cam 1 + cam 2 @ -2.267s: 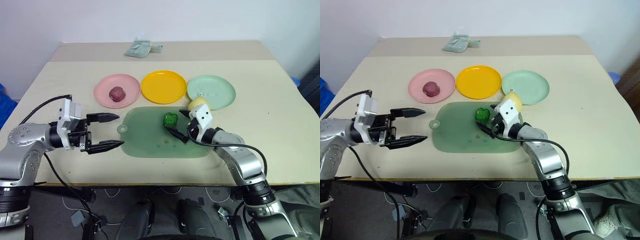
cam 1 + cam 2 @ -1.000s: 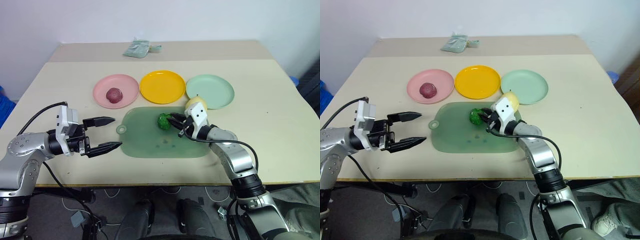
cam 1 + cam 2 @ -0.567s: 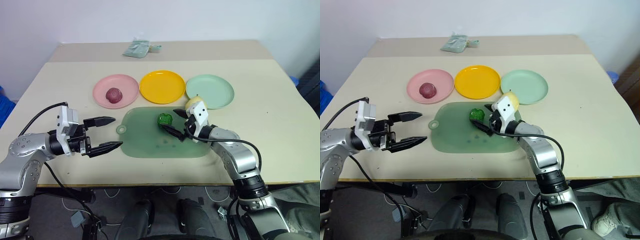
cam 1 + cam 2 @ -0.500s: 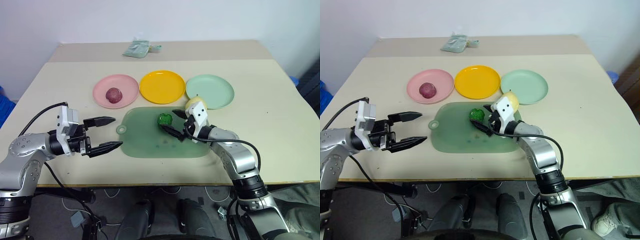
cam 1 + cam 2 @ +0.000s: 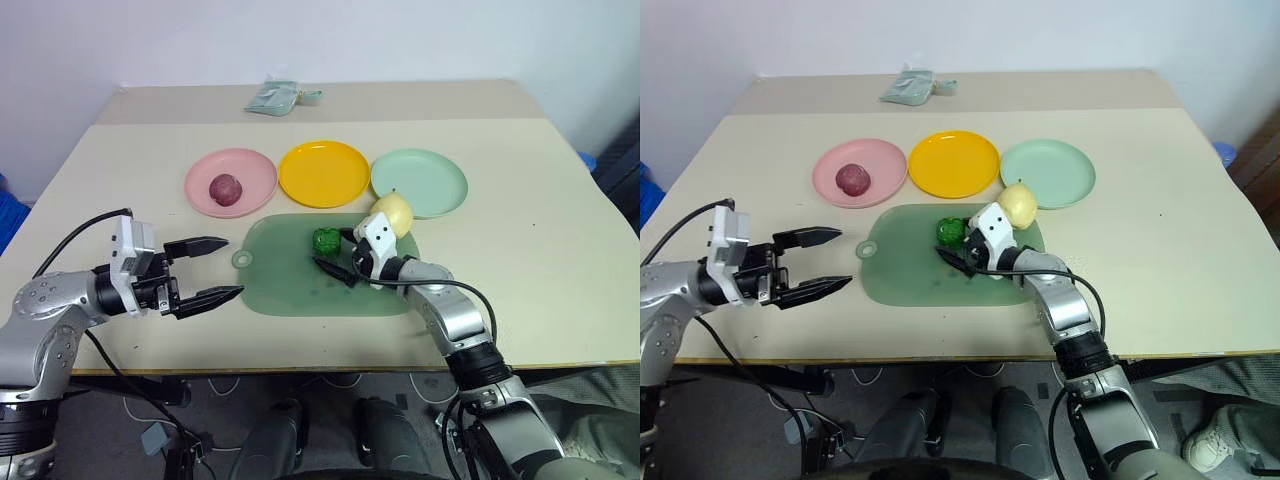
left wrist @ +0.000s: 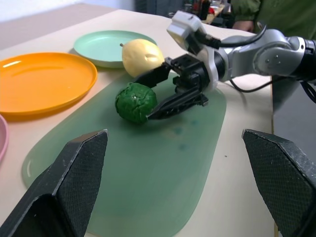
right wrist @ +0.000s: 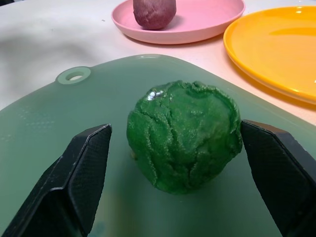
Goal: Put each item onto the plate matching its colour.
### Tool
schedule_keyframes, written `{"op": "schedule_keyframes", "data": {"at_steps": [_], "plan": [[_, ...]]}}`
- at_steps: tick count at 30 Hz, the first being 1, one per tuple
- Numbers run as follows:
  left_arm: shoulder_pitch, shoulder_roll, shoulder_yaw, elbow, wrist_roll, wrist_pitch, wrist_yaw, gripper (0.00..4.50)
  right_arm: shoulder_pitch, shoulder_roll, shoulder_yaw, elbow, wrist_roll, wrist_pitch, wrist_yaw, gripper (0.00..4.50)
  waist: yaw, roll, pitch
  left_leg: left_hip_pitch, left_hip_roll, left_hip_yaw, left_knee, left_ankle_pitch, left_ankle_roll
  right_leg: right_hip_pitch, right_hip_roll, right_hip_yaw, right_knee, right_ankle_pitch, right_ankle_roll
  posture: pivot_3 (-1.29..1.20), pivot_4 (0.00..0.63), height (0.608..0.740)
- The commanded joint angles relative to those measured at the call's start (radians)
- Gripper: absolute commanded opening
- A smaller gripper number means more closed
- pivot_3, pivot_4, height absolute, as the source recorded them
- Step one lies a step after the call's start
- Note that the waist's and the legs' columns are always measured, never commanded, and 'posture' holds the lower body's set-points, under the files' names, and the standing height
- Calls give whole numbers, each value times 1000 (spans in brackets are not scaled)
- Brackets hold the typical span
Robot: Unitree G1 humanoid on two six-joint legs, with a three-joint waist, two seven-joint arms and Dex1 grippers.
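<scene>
My right gripper (image 7: pixel 173 148) is spread wide around the green pepper (image 7: pixel 183 134) on the cutting mat (image 5: pixel 290 275), not gripping; that wrist view shows a gap on the left side only. My left gripper (image 5: pixel 215 268) gapes empty over the table (image 5: pixel 540 200).

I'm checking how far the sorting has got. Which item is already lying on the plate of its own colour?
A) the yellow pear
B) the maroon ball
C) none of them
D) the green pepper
B: the maroon ball sits on the pink plate, while the green pepper and the yellow pear are on the sage green cutting mat, the yellow plate and mint plate bare.
</scene>
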Motion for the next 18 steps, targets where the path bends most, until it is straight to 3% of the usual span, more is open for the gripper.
{"op": "schedule_keyframes", "data": {"at_steps": [1,3,5,14,18], "plan": [[2,16,36,-46,-27,10,16,4500,-32,15,-9,1,-5,-37,-8,3346,0,0,0,0,0,0,0,0,0,0,0,0,0,0,0,0,150,740],[3,15,35,-52,-29,14,24,4500,-35,15,-17,-4,-4,-39,-11,2423,0,0,0,0,0,0,0,0,0,0,0,0,0,0,0,0,150,740],[1,13,33,-54,-30,17,30,4500,-37,12,-27,-18,0,-39,-17,2080,0,0,0,0,0,0,0,0,0,0,0,0,0,0,0,0,150,740],[0,-7,2,-75,-36,29,61,4500,-94,-25,-161,-169,129,50,-17,2080,1,1,0,0,0,0,0,0,0,0,0,0,0,1,1,0,150,740],[-12,-30,-16,-84,-34,36,85,4500,-213,-99,-240,-67,131,40,-29,2080,2,1,0,0,0,0,0,0,0,0,0,0,0,0,1,0,150,740]]}}
